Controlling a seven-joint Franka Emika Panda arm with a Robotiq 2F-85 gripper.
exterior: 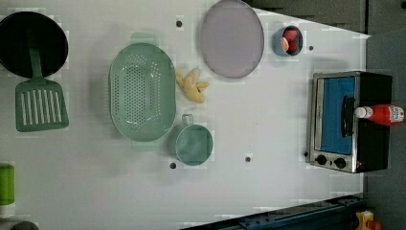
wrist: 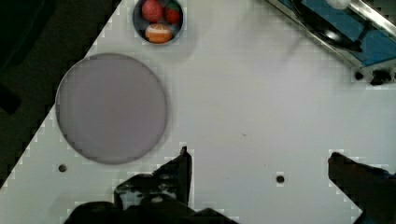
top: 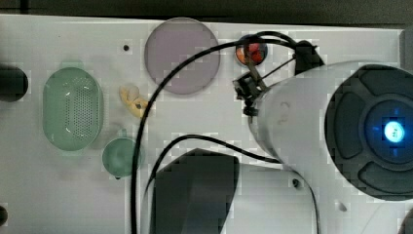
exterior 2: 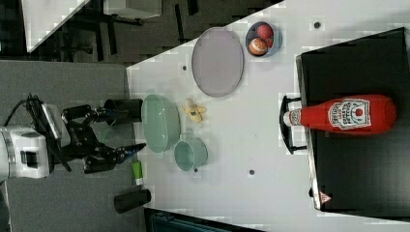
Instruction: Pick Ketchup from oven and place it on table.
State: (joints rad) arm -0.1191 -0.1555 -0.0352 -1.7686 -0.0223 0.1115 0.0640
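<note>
Start of the reach, judging from the right view and reading from the right view's left: finding the gripper (exterior 2: 121, 130) hanging high above the table, fingers spread nearly to their widest and grasping nothing, probably waiting wide so as to fit around a bottle's body later. Moving rightward over the white table (exterior 2: 251, 140): passing a green colander (exterior 2: 159, 123), a small green cup (exterior 2: 190, 153) just beside it, a yellowish banana-like toy (exterior 2: 195, 111), a lilac plate (exterior 2: 217, 62) and a bowl of fruit (exterior 2: 262, 38), all well apart from the target and so likely posing little trouble for an approach. Reaching the right view's right: spotting the Ketchup (exterior 2: 348, 114) resting on the black top of the oven (exterior 2: 358, 63) rather than inside it, white cap jutting past the front edge over the handle, presumably set there for easy access from above. Seeing the bottle lying on its side. Losing the oven's far side past the frame's edge, and seeing much of the table blocked by the arm's white body in the top view.
</note>
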